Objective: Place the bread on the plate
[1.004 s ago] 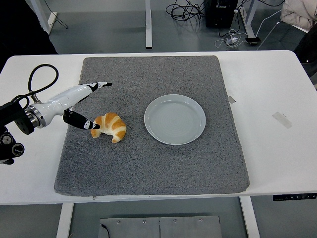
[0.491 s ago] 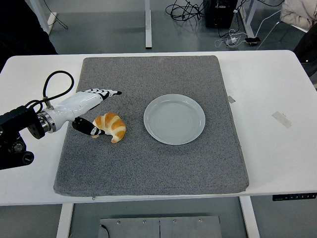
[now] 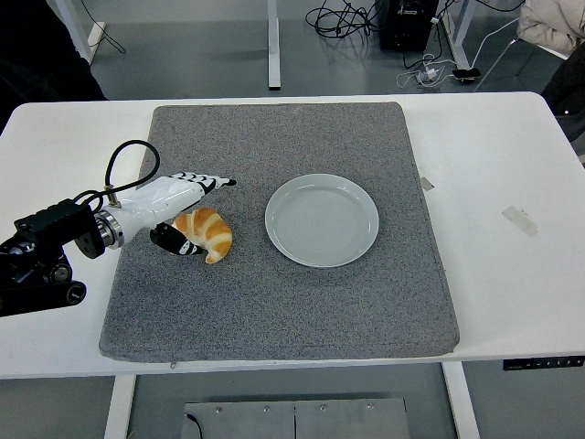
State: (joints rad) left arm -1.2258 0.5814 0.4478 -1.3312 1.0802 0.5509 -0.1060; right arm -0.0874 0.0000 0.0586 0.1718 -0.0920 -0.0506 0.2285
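The bread, a golden croissant, lies on the grey mat, left of the pale round plate. My left hand reaches in from the left edge. Its fingers stretch out just behind the croissant and its thumb lies at the croissant's near left end. The hand is open around the bread's left end, not closed on it. The plate holds nothing. My right arm is not in view.
The mat covers the middle of the white table. A small strip of tape lies on the table at the right. A black cable loops above my left wrist.
My left hand has moved right toward the croissant, with the fingers coming in behind it and the thumb closing up on its left end. The croissant and plate have not moved.
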